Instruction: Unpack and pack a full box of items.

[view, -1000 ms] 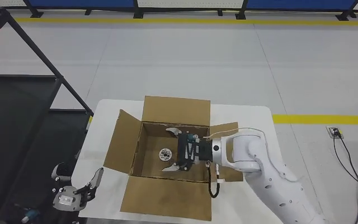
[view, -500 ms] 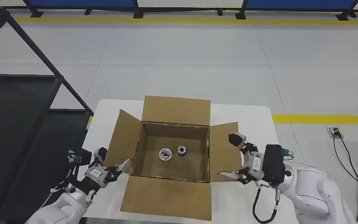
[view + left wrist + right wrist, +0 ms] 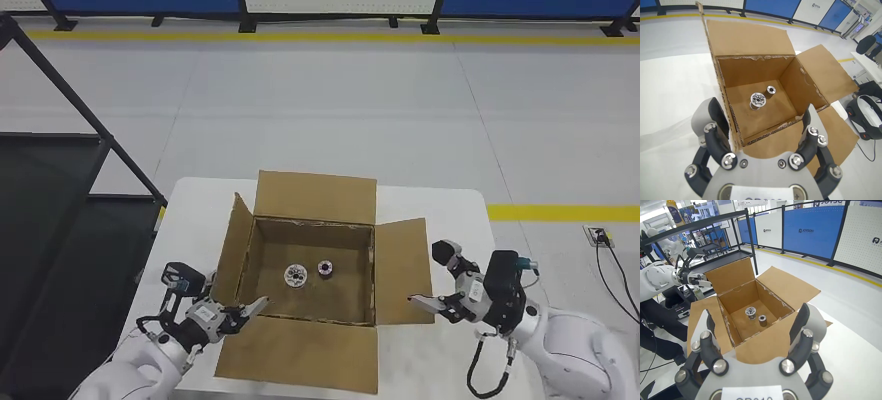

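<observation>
Brown cardboard box (image 3: 313, 195) on white table (image 3: 440, 205), flaps open. Inside: silver flanged metal hub (image 3: 295, 274), dark metal cylinder (image 3: 325, 267). My left tool (image 3: 762, 108) and right tool (image 3: 427, 273) both released, empty, flanking box. Judgement: box far from full; unpacking or packing, unclear.

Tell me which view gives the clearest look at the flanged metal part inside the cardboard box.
The left wrist view: the flanged metal part appears largest there, from above, with the holes in its top face distinct. The right wrist view shows it smaller and more side-on. In the top view it is a tiny pale disc.
</observation>
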Available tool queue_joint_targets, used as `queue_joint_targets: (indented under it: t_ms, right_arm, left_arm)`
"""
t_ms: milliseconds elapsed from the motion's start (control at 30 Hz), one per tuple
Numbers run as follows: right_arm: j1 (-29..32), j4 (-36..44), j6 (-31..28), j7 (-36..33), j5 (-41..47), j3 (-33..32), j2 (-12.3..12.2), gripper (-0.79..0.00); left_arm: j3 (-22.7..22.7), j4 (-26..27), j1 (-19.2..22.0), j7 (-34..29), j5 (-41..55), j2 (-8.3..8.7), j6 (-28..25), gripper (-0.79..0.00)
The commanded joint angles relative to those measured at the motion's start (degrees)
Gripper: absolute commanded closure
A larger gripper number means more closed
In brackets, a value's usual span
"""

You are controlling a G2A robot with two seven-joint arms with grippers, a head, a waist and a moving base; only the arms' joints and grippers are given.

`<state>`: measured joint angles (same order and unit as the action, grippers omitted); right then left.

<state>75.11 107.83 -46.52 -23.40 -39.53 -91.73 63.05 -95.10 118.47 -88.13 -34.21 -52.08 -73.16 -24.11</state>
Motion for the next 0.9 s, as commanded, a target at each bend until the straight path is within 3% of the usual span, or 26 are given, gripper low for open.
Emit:
queue_joint_targets:
  t_ms: [0, 167, 367, 600, 867]
  right_arm:
    - [-0.8, -2.3, 1.1, -1.0, 5.3, -0.2, -0.2, -0.785]
    - [-2.9, -8.6, 0.8, -7.6, 23.1, -3.1, -1.3, -0.785]
    - [-6.5, -14.4, 10.6, -25.3, 40.1, -2.6, -2.8, -0.785]
    - [-14.6, -21.1, 18.0, -38.5, 42.4, 3.7, -3.4, -0.785]
    - [-18.7, -21.1, 12.5, -44.4, 51.8, 8.4, -3.4, -0.785]
  left_arm:
    - [1.6, -0.8, 0.3, 0.2, -0.9, 0.07, -0.3, -0.785]
    - [5.5, -1.8, 1.7, 0.2, -2.8, 0.19, -0.4, -0.785]
    - [8.9, -3.0, 3.7, -0.1, -3.9, 0.3, 0.7, -0.785]
    - [10.2, -4.0, 5.0, -0.2, -4.5, 0.58, 1.4, -0.785]
    - [10.3, -4.1, 4.9, 0.7, -4.4, 0.99, 1.6, -0.785]
